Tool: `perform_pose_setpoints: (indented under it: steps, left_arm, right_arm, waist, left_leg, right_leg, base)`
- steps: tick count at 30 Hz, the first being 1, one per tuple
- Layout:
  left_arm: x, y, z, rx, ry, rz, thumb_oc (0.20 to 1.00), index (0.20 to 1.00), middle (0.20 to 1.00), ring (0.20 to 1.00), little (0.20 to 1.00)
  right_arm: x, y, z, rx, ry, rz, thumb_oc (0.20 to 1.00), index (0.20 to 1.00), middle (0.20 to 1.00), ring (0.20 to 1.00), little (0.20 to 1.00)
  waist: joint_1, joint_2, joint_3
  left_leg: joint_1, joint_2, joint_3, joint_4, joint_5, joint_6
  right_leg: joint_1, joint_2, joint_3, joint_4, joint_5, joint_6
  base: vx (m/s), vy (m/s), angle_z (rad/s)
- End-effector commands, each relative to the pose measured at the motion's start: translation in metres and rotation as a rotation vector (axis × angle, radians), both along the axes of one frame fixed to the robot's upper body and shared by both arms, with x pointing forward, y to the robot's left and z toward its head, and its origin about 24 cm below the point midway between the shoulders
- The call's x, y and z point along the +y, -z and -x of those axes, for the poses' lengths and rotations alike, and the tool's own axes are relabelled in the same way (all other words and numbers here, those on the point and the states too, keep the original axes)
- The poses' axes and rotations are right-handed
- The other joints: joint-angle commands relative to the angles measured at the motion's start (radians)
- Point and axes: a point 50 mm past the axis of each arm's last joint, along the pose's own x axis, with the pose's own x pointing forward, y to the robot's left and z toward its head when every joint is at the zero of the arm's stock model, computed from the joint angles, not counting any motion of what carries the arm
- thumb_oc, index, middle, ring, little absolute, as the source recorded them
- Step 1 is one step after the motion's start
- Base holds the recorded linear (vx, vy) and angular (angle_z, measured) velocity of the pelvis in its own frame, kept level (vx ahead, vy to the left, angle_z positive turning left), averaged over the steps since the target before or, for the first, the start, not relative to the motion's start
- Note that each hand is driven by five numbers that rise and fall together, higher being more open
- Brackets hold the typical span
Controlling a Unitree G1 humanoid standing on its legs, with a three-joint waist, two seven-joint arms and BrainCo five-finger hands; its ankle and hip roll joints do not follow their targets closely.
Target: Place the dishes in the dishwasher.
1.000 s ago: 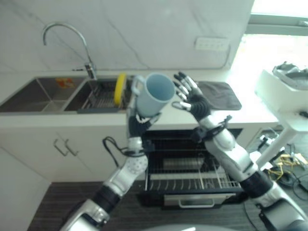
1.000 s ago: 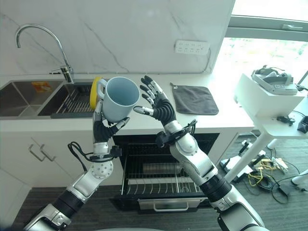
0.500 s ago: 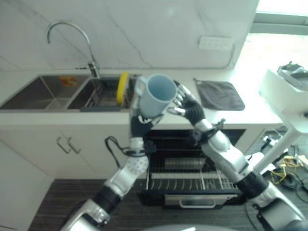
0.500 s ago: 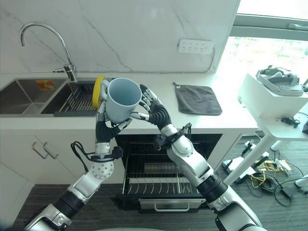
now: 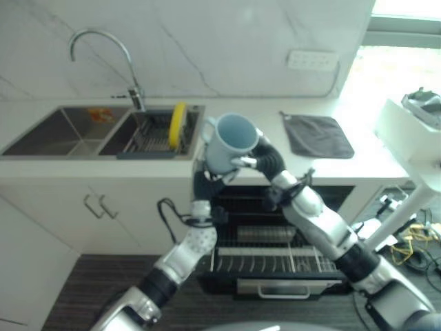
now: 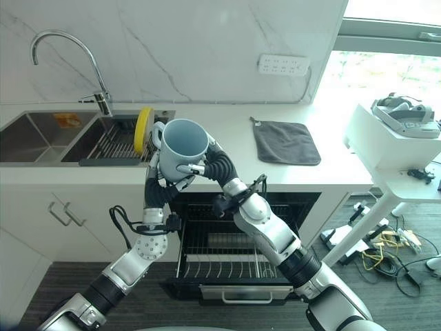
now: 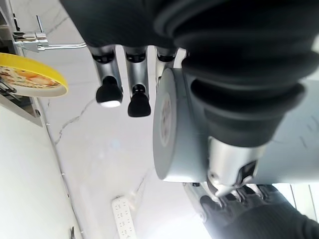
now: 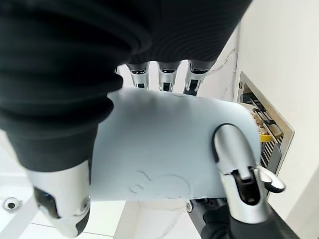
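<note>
Since a second ago my right hand [image 6: 215, 164] has reached the pale blue mug [image 6: 180, 148] but not yet closed on it; my left hand [image 6: 160, 186] still grips it.

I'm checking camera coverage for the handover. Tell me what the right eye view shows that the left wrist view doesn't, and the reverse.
Right eye view alone: the open dishwasher with its pulled-out rack, the double sink, the grey towel on the counter, and the mug's open mouth. Left wrist view alone: the mug's flat base seen close up, with the left hand's fingers beside it. Both: the pale blue mug held in the left hand with the right hand at it, the yellow plate standing in the sink, the faucet, and the wall outlet strip.
</note>
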Motion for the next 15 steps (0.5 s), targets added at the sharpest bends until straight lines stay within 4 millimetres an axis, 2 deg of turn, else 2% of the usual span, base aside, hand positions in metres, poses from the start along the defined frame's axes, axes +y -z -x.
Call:
perform_pose_setpoints:
  steps: [1,8,15]
  left_arm:
    - [-0.017,-0.033,-0.014,-0.159,0.093,0.016,0.200,0.200,0.200,0.200,0.200]
    - [-0.021,-0.026,-0.012,-0.135,0.115,0.016,0.200,0.200,0.200,0.200,0.200]
    - [-0.025,-0.025,-0.009,-0.132,0.145,0.016,0.200,0.200,0.200,0.200,0.200]
  right_arm:
    - [0.030,-0.044,0.002,-0.194,-0.078,-0.036,1.000,1.000,1.000,1.000,1.000]
    - [0.032,-0.054,-0.001,-0.235,-0.051,-0.030,1.000,1.000,1.000,1.000,1.000]
    - [0.040,-0.053,-0.002,-0.209,-0.072,-0.020,1.000,1.000,1.000,1.000,1.000]
  waist:
    - [0.032,-0.065,-0.001]
    - [0.040,-0.066,0.003]
    - [0.051,-0.066,0.008]
  left_leg:
    - [-0.032,0.012,-0.103,-0.001,0.038,-0.007]
    - [-0.031,0.011,-0.111,-0.001,0.038,-0.007]
    - [-0.029,0.010,-0.120,-0.001,0.038,-0.005]
  right_leg:
    - [0.047,-0.040,0.033,0.007,-0.003,0.005]
    - [0.050,-0.039,0.031,0.008,-0.005,0.002]
    - [0.056,-0.039,0.024,0.010,-0.010,-0.001]
  base:
    - [0.03,-0.006,0.00]
    - [0.02,-0.005,0.00]
    - [0.04,-0.003,0.02]
